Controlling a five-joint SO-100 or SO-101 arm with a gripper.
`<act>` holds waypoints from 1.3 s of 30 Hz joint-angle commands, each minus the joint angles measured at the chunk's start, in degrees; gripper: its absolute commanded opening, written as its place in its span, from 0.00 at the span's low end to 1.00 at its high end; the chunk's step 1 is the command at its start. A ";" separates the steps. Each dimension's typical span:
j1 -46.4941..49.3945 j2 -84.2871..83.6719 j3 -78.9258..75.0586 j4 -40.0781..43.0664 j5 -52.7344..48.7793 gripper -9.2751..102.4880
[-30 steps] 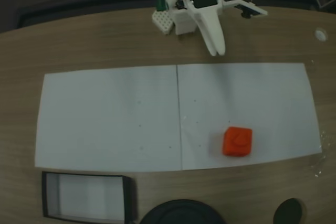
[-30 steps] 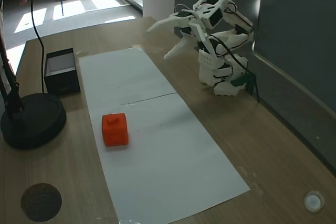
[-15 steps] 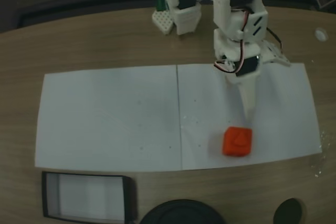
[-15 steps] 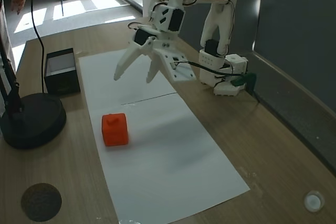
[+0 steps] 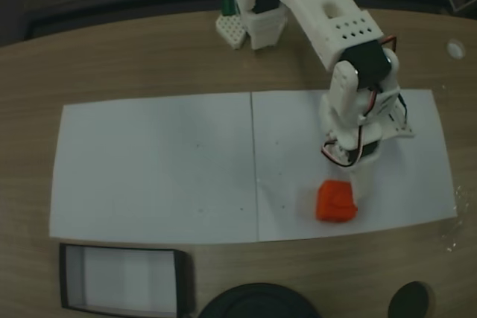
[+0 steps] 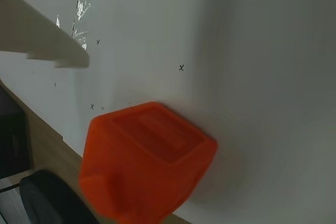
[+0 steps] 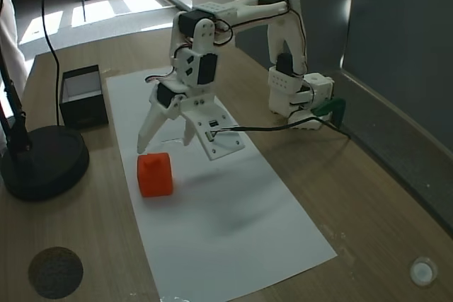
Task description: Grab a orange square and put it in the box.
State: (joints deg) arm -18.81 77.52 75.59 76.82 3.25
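The orange square (image 5: 336, 200) lies on the white paper near its front edge, right of the paper seam. In a fixed view from the side the orange square (image 7: 155, 174) sits just below and in front of my gripper (image 7: 165, 143), which is open and holds nothing. From above, the gripper (image 5: 356, 180) hangs over the block's far right corner. The wrist view shows the orange square (image 6: 147, 161) close up, with one white finger (image 6: 44, 45) at upper left. The box (image 5: 119, 250) stands at the front left; from the side the box (image 7: 85, 114) is at the far left.
A round black stand base (image 5: 257, 304) sits at the front edge, also shown as the base (image 7: 42, 164) beside the box. A dark disc (image 5: 410, 301) and a white cap (image 5: 455, 49) lie on the wood. The arm's base (image 7: 297, 97) stands at the back. White paper (image 5: 156, 169) covers the middle.
The arm has unfolded from its base and swung out over the paper. The open gripper has come down to just behind the orange square, which has not moved.
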 commanded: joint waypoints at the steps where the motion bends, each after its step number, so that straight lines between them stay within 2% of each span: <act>1: 0.09 -0.79 -5.80 -0.18 0.18 0.42; 19: 0.62 -15.91 -16.35 -0.26 -1.41 0.41; 23: 0.97 -17.31 -16.61 -0.26 -4.66 0.33; 31: 4.13 -17.23 -20.04 0.18 -4.83 0.16; 34: 5.10 -16.96 -21.71 0.35 -4.92 0.14; 39: 7.38 -14.85 -30.32 7.21 -7.21 0.12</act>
State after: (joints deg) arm -13.10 59.06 53.79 82.27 -3.08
